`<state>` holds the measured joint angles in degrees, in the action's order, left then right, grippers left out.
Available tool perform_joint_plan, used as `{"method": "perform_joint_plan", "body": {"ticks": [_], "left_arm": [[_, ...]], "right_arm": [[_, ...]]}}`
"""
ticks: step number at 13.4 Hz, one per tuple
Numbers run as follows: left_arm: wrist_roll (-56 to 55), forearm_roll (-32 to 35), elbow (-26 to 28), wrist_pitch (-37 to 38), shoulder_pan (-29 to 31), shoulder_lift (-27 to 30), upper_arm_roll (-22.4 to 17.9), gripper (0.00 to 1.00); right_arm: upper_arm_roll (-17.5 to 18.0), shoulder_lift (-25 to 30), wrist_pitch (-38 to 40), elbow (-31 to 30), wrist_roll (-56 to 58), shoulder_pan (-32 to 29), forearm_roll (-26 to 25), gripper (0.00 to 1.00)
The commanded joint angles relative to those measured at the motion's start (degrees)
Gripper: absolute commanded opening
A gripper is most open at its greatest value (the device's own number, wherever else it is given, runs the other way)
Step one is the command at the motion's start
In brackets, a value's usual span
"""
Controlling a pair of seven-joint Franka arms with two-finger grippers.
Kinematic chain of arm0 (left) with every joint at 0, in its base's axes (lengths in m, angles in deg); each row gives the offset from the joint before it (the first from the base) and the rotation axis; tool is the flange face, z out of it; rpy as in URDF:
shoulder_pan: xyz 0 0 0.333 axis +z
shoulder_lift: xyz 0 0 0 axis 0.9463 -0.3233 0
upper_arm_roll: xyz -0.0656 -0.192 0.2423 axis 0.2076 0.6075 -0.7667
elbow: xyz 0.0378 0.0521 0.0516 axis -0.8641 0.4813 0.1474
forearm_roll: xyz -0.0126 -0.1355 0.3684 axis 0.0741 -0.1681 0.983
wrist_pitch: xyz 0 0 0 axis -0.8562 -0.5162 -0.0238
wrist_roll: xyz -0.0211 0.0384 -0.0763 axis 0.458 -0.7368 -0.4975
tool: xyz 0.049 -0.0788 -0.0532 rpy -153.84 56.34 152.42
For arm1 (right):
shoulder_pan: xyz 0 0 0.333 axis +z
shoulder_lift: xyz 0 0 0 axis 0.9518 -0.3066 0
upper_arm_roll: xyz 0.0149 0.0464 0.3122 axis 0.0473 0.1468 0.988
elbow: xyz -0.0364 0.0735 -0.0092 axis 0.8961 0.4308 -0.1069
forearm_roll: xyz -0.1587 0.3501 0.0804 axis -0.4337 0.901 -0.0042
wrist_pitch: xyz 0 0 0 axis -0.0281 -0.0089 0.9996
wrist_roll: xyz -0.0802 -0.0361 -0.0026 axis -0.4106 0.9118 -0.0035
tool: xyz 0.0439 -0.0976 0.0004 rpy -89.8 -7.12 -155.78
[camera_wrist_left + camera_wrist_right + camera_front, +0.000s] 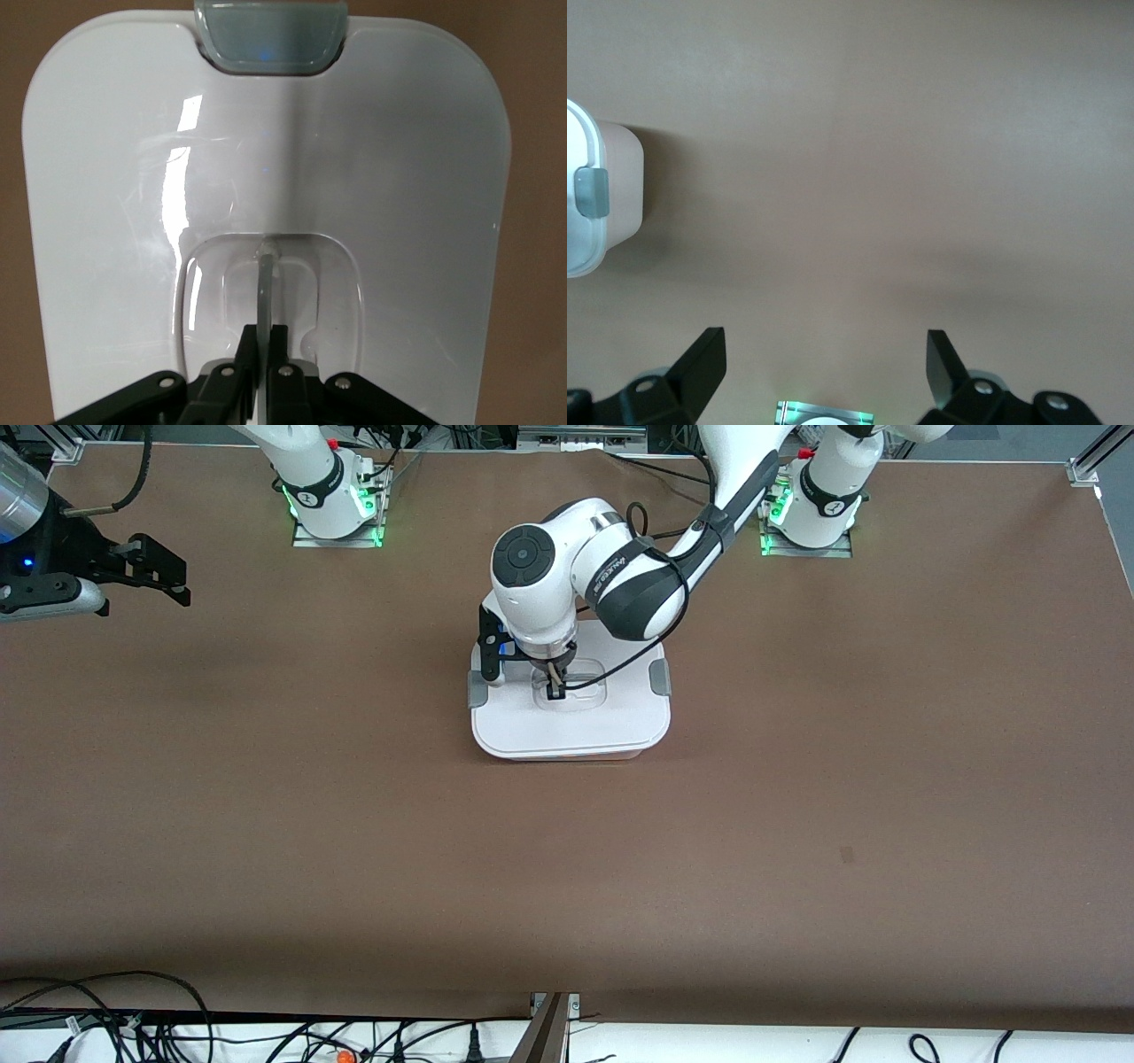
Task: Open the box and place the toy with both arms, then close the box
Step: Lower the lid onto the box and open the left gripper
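The left gripper (555, 688) is sitting directly on top of the one pale pink translucent plastic box (570, 701), which is lying mid-table with its white lid (266, 177) on. Its fingers (266, 341) are pinching narrowly on the clear recessed handle (267, 283). The right gripper (824, 354) is waiting wide open, empty, over the right arm's end of the table. No toy is showing.

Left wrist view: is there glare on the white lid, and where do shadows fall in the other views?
Left wrist view: bright streaks of glare on the lid above the clear recessed handle, which the left gripper pinches. Front view: a soft shadow band crosses the table. Right wrist view: the box casts a dark shadow beside its wall; the right gripper is open.
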<state>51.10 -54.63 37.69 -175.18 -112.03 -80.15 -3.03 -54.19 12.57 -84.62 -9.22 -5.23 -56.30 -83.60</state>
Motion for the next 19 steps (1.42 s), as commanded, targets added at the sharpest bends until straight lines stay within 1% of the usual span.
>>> {"method": "perform_joint_plan", "body": {"ticks": [1, 3, 5, 10, 11, 12, 14, 16, 18, 19], "left_arm": [[0.1, 1.4, 0.3, -0.3, -0.4, -0.4, -0.3, 0.0], [0.2, 1.6, 0.5, -0.3, -0.6, -0.5, -0.3, 0.0], [0.2, 4.1, 1.3, -0.4, -0.7, -0.4, -0.1, 0.0], [0.2, 4.3, 1.7, -0.3, -0.7, 0.0, 0.2, 0.0], [0.2, 4.2, 1.7, -0.3, -0.6, 0.0, 0.2, 0.26], [-0.1, 3.8, 1.0, -0.3, -0.5, 0.0, 0.1, 0.99], [0.0, 3.1, -0.4, 1.0, 1.6, 0.7, 0.6, 1.0], [-0.6, 1.5, -3.3, 5.4, 2.0, 1.7, 0.5, 1.0], [-0.7, 0.9, -9.6, 12.5, 3.2, 1.7, -0.8, 1.0], [-0.7, 1.0, -11.7, 15.7, 4.5, 1.7, -1.8, 1.0]], "right_arm": [[0.5, 0.0, 0.5, 0.4, 1.0, -0.5, 0.0, 1.0], [0.5, 0.0, 0.6, 0.4, 1.0, -0.5, 0.0, 1.0], [0.5, 0.0, 0.7, 0.4, 1.0, -0.5, 0.0, 1.0], [0.4, -0.3, 0.5, 0.3, 1.3, -0.4, 0.0, 1.0], [0.4, -0.4, 0.4, 0.3, 1.3, -0.5, 0.0, 1.0], [0.4, -0.4, 0.4, 0.3, 1.3, -0.5, 0.0, 1.0], [0.3, -0.9, 0.3, 0.4, 1.3, -0.5, 0.0, 1.0], [0.2, -0.5, 0.3, 0.7, 1.3, -0.5, 0.0, 1.0], [0.1, -0.5, 0.3, 0.7, 1.3, -0.5, 0.0, 1.0], [0.1, -0.5, 0.3, 0.6, 1.3, -0.5, 0.0, 1.0]]}}
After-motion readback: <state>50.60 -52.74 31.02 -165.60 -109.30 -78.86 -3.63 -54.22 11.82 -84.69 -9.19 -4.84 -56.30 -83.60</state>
